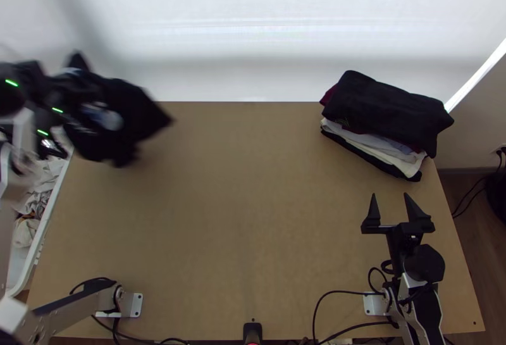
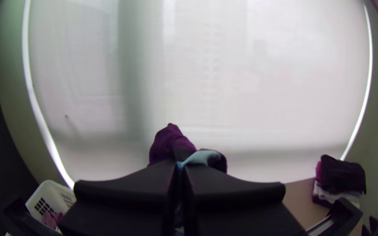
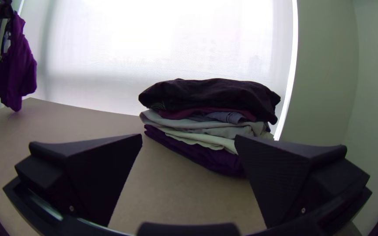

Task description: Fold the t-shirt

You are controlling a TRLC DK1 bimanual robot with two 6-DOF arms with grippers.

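At the table's far left corner, my left gripper [image 1: 47, 101] holds up a dark t-shirt [image 1: 126, 114], bunched and hanging, with a light print partly visible. In the left wrist view the left gripper [image 2: 180, 175] is shut on the t-shirt [image 2: 171, 142], a light blue patch of it between the fingertips. The right wrist view shows the t-shirt [image 3: 17, 65] hanging at the far left, its lower end close to the table. My right gripper [image 1: 392, 202] stands open over the table's right side; in its wrist view the right gripper [image 3: 189, 140] has nothing between its fingers.
A stack of folded clothes [image 1: 386, 114], black on top, lies at the table's far right. A white basket [image 1: 41, 237] with clothes stands along the left edge. Bare wooden table [image 1: 240, 206] spreads across the middle. A pale blind [image 1: 284, 22] hangs behind.
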